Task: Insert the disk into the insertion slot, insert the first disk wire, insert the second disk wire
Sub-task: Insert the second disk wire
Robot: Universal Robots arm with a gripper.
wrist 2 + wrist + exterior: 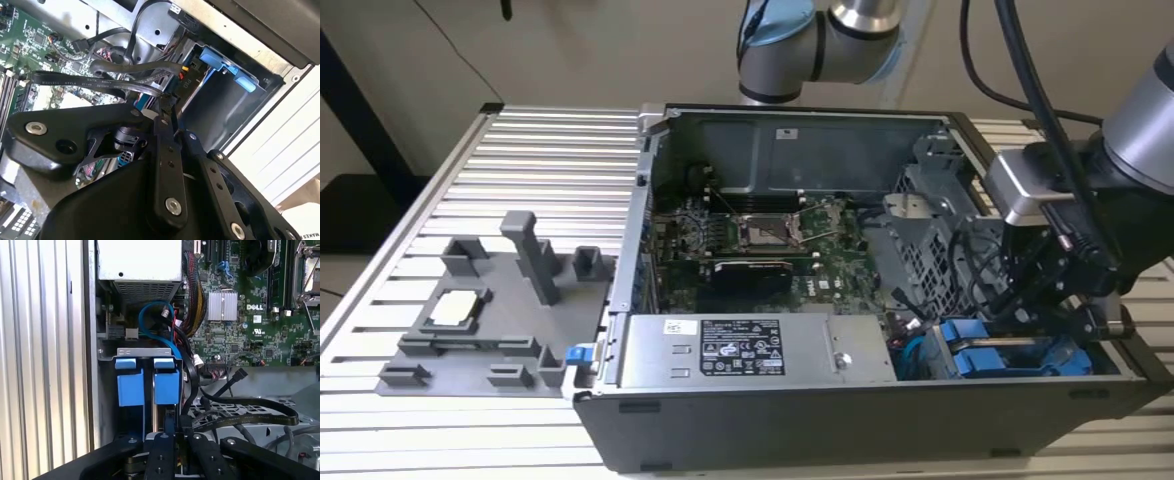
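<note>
Down in the open computer case [720, 420], the gripper [1067, 300] hangs over the drive cage; it most likely grips something thin. Two blue carrier ends [147, 380] sit side by side in the insertion slot [145, 352]; which one holds the disk is unclear. Black cables [240, 410] cross nearby, beside the silver power-supply box [747, 350].
</note>
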